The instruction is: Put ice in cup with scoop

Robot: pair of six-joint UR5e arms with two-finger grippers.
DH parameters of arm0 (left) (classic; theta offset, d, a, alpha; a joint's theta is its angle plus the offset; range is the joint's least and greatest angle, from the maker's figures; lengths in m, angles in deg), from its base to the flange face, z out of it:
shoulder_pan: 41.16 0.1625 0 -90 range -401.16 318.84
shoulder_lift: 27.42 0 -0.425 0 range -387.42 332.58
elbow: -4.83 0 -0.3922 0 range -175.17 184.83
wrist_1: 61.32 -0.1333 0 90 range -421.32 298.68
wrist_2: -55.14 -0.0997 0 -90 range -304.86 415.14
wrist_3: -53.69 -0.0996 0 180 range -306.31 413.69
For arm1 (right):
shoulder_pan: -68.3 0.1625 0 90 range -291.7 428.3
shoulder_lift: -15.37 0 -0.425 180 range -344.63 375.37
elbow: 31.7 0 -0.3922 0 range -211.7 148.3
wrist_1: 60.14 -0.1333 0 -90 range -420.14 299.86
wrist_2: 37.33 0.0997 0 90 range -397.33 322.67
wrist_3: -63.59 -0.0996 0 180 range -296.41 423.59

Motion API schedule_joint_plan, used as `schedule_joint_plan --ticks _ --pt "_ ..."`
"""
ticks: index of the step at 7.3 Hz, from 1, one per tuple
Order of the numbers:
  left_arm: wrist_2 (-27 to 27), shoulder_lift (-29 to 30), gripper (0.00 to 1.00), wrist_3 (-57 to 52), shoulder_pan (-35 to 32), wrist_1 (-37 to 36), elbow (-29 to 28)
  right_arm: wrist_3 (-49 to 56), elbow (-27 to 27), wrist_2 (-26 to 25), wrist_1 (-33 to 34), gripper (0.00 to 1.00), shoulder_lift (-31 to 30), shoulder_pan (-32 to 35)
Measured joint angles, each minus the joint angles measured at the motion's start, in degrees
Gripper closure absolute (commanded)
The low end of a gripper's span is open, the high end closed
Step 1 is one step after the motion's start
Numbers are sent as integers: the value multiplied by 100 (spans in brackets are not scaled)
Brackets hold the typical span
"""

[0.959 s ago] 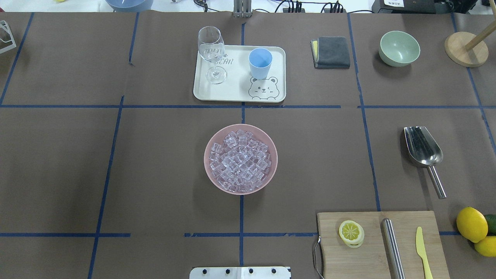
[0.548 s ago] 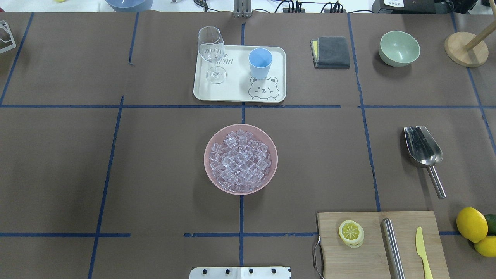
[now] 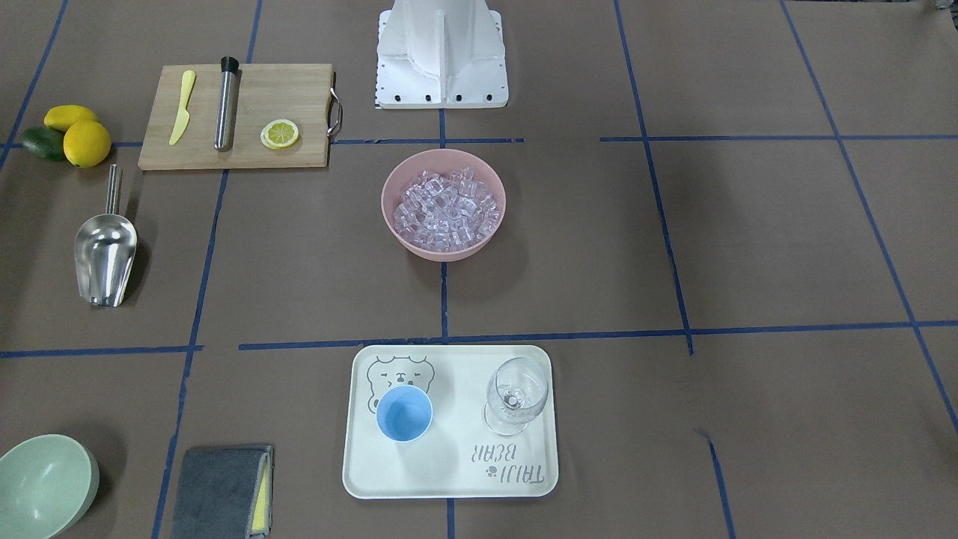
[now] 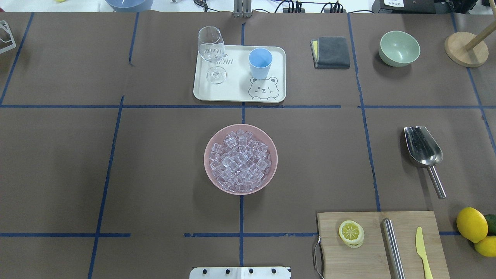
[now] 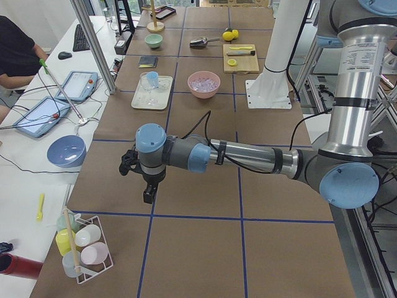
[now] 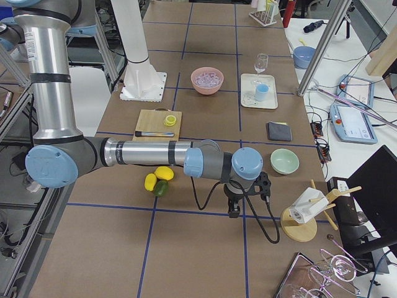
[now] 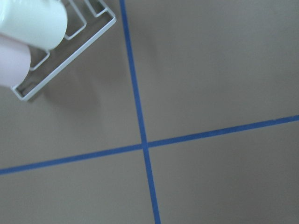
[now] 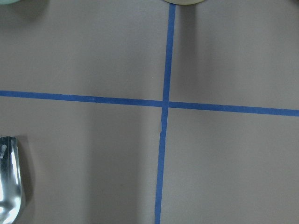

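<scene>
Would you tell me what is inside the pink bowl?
Ice fills the bowl, piled near its rim; the bowl's bottom and any lower cubes are covered.

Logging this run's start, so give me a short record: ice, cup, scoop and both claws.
ice: heaped in pink bowl, centre of table
cup: upright, empty, on bear tray beside wine glass
scoop: lying untouched, handle toward robot
left claw: above table; open or shut unclear
right claw: above table; open or shut unclear
</scene>
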Motion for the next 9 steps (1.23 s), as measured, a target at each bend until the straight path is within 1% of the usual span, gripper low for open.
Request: schedule_joint_plan --ticks 1,3,4,5,6,7,8,9 --pt "236 74 0 158 232 218 100 -26 -79 -3 3 0 46 -46" --pt "722 467 0 280 691 467 185 -85 -64 -18 6 0 194 -175" --pt "805 594 4 268 884 956 155 -95 10 26 6 0 183 -262" --pt "820 642 12 258 1140 1698 24 -104 35 72 6 0 170 -335" --pt "747 679 0 250 1518 2528 -182 -118 24 98 6 0 167 -377" --pt "596 707 0 271 1895 3315 -329 -169 -52 114 6 0 163 -432" --pt "471 729 0 296 2184 3779 -399 -367 -242 125 6 0 123 -549" --pt "399 780 0 297 2431 3982 -418 -796 -579 117 4 0 31 -767"
